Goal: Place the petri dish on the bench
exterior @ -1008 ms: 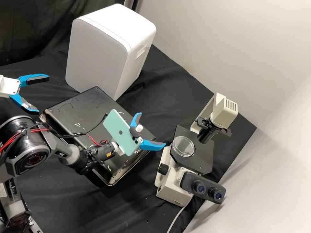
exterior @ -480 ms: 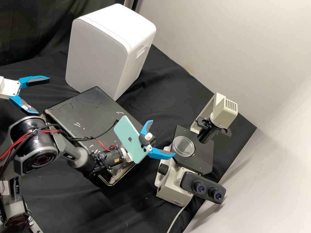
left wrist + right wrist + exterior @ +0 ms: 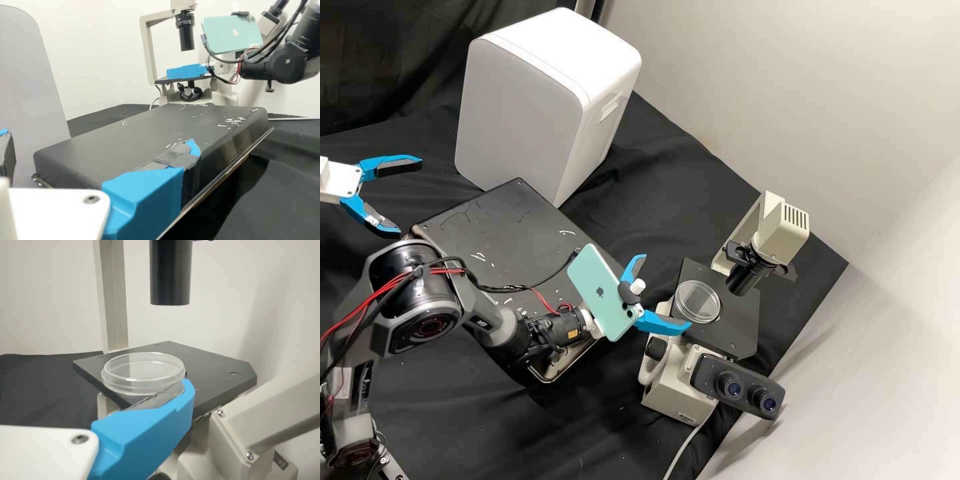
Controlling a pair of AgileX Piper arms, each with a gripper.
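A clear round petri dish (image 3: 697,301) sits on the black stage (image 3: 733,320) of a beige microscope (image 3: 677,390), under its dark objective tube. My right gripper (image 3: 667,291) is open at the stage's left edge, its fingers spread wide just short of the dish. In the right wrist view one blue finger (image 3: 150,425) ends right beside the rim of the dish (image 3: 143,371); I cannot tell if it touches. My left gripper (image 3: 409,195) is open and empty at the far left, next to a black tray (image 3: 493,230).
A tall white box-shaped appliance (image 3: 547,100) stands behind the black tray (image 3: 150,135). A mint-green phone (image 3: 603,300) is mounted on the right wrist. Black cloth covers the bench (image 3: 653,167), with bare room between the appliance and the microscope. A white wall runs along the right.
My right arm has moved to the right, off the tray, bringing its open gripper up to the microscope stage and the dish. The left gripper has hardly moved.
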